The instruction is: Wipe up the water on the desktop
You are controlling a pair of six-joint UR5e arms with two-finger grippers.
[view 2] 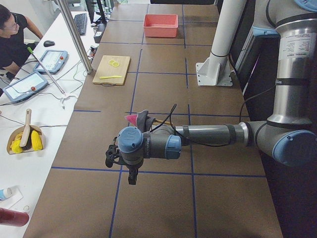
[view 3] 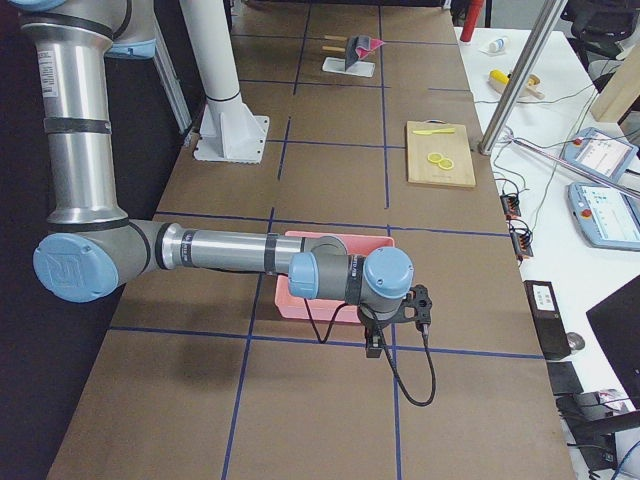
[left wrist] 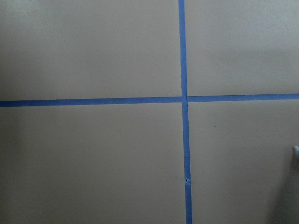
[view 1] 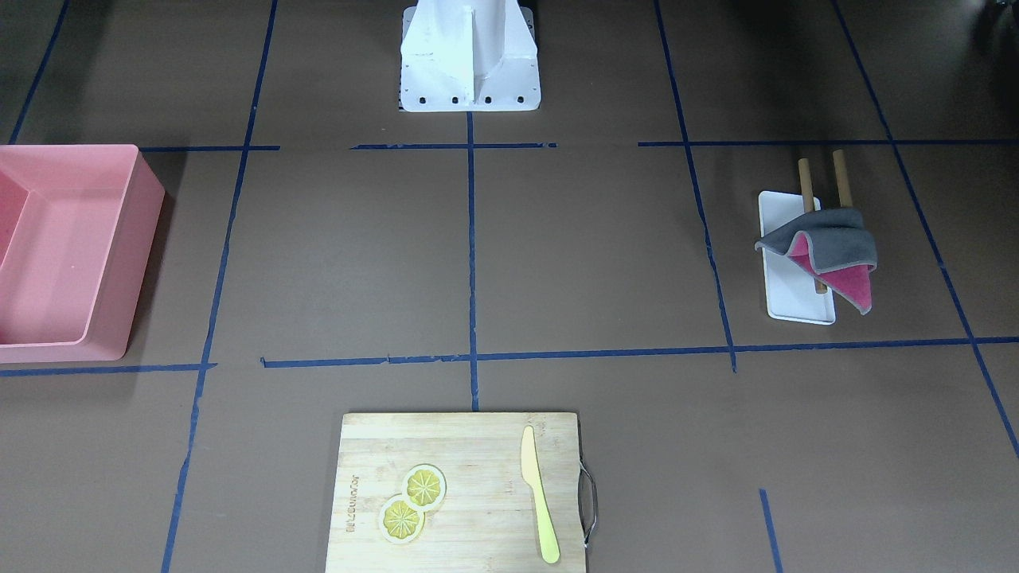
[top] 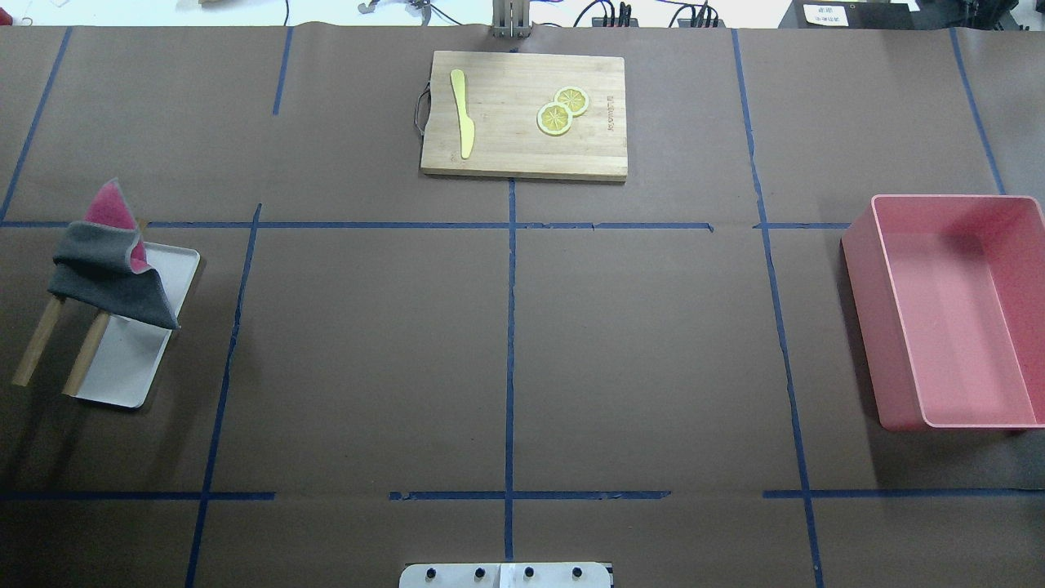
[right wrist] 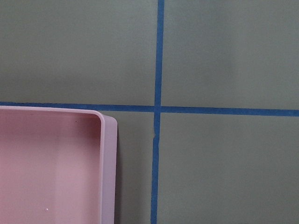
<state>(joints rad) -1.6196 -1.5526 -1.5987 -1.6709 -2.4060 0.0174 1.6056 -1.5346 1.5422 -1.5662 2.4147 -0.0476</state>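
Your matte brown, blue-taped counter (top: 367,351) shows bare middle squares; a folded grey-and-pink cloth (top: 110,273) hangs by its left edge, a pink rectangular plastic bin (top: 865,327) sits by its right. You cannot tell how wide the left hand (view 2: 132,176) or the right hand (view 3: 372,345) stands above it

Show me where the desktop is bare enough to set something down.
The desktop is bare across its two centre rectangles, between cutting board, pink bin, robot base and white tray. Crowded around that tray, with its cloth.

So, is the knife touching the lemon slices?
Apart. The overhead view shows bare cutting board between the knife and the lemon slices.
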